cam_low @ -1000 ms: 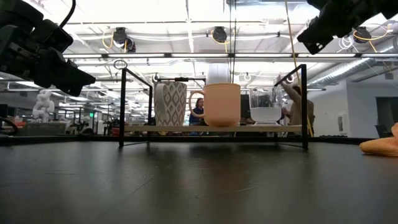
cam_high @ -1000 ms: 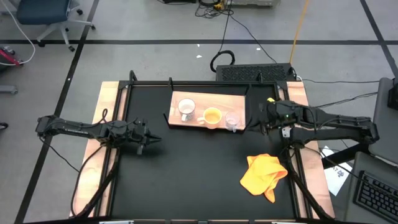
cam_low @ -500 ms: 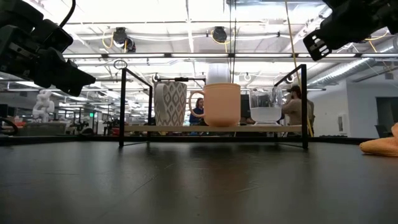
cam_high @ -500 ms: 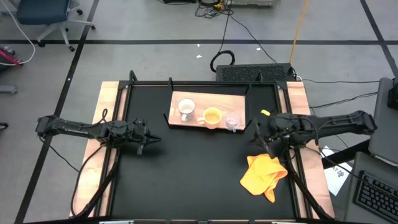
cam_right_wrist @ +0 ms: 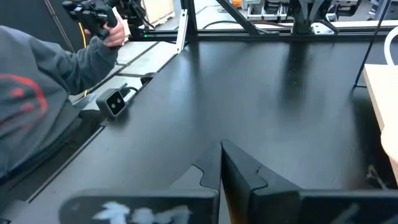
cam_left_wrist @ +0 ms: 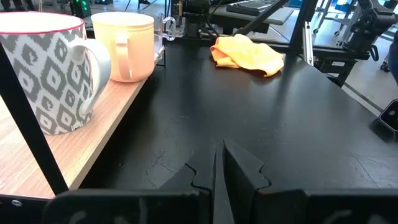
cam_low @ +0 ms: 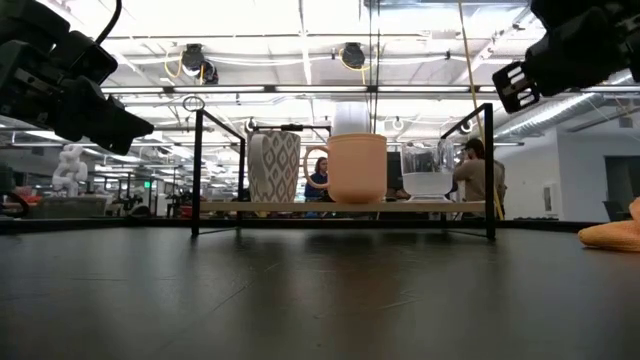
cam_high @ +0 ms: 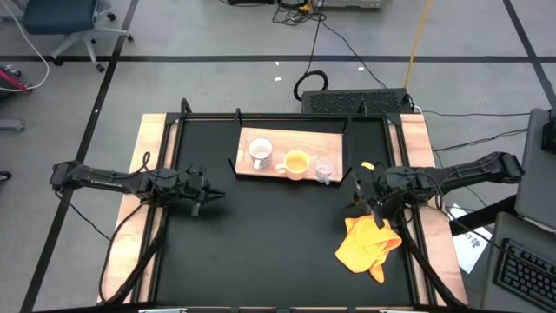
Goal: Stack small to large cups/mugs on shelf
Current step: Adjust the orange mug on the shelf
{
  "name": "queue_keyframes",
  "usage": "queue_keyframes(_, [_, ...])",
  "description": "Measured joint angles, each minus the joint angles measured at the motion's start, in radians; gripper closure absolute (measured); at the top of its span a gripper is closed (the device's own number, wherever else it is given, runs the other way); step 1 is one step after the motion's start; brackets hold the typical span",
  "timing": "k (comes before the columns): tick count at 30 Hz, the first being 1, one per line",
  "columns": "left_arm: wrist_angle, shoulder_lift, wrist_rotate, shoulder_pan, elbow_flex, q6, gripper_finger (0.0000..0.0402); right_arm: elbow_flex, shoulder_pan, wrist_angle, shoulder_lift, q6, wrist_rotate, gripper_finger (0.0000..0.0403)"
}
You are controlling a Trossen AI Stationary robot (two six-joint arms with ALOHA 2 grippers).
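Both grippers closed and empty, left gripper (cam_high: 211, 196) and right gripper (cam_high: 358, 202) clear of the shelf (cam_high: 269, 136); white mug (cam_high: 260, 154), orange-yellow mug (cam_high: 296, 163) and glass cup (cam_high: 325, 169) stand side by side, apparently unstacked.

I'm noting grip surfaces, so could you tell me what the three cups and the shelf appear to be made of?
White mug: likely glazed ceramic, opaque with a grey printed pattern. Orange-yellow mug: probably ceramic too, opaque and smooth. Small cup: clear glass or plastic, since the room shows through it. Shelf: light wood with visible grain.
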Motion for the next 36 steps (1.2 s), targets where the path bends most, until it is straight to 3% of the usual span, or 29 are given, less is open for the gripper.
queue_keyframes(10, [0.001, 0.000, 0.000, 0.000, 0.000, 0.006, 0.0369, -0.138, 0.000, 0.220, 0.001, 0.021, 0.000, 0.0403])
queue_keyframes(20, [0.004, 0.000, 0.000, 0.000, 0.000, 0.009, 0.0369, -0.145, 0.000, 0.254, 0.001, 0.025, 0.000, 0.0403])
queue_keyframes(25, [0.009, 0.000, 0.000, 0.000, 0.000, 0.017, 0.0369, -0.145, 0.000, 0.351, 0.007, 0.028, 0.003, 0.0403])
queue_keyframes(36, [0.015, 0.000, 0.000, 0.000, 0.000, 0.018, 0.0369, 0.018, -0.002, 0.422, 0.204, 0.048, 0.059, 0.0403])
